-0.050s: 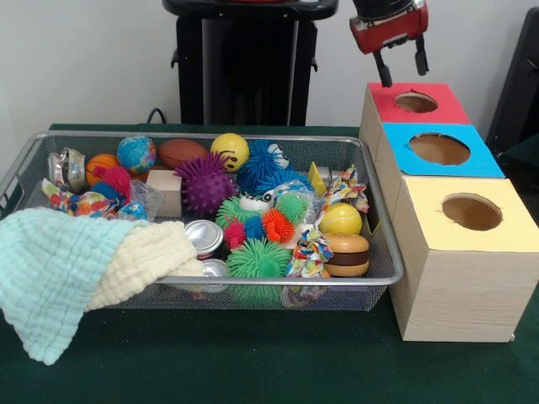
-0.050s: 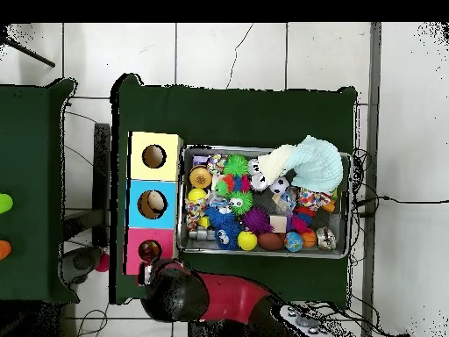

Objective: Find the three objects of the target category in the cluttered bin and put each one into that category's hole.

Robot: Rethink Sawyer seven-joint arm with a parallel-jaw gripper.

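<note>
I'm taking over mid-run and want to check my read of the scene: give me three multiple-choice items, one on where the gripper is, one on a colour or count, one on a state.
1. Where is the red and black gripper?
A. above the red-topped wooden box
B. down in the wire mesh bin
C. above the yellow-topped wooden box

2. How many holed wooden boxes stand beside the bin?
A. two
B. three
C. four

3. How are the jaws?
A. shut on a ball
B. shut on a cloth
C. open and empty

Answers:
1. A, as the front view shows it hanging just over the red top's hole.
2. B, since red, blue-topped and yellow boxes stand in a row.
3. C, because the two prongs hang apart with nothing between them.
</note>
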